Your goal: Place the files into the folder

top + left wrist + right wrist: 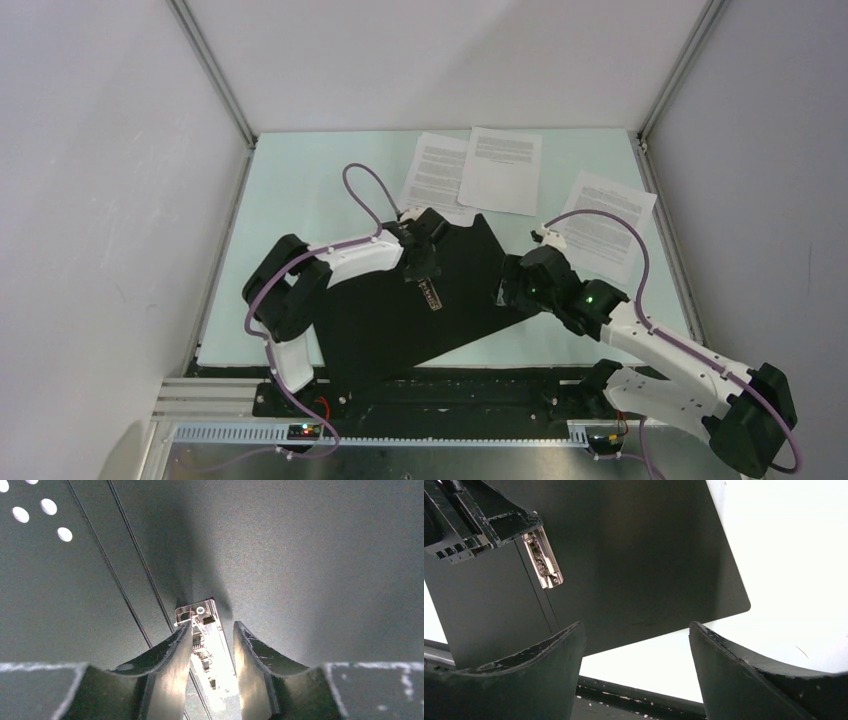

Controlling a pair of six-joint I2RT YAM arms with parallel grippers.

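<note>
You're looking at a lab test cell: plain white panels (100,200) on aluminium posts (215,70) wall in a pale tabletop (300,190) left, right and far.

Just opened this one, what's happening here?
The folder lies open, black inside up. The left gripper straddles its metal clip; whether it pinches it is unclear. The right gripper hangs open over the folder's right edge. The three printed sheets lie on the table beyond, none in the folder yet.
</note>
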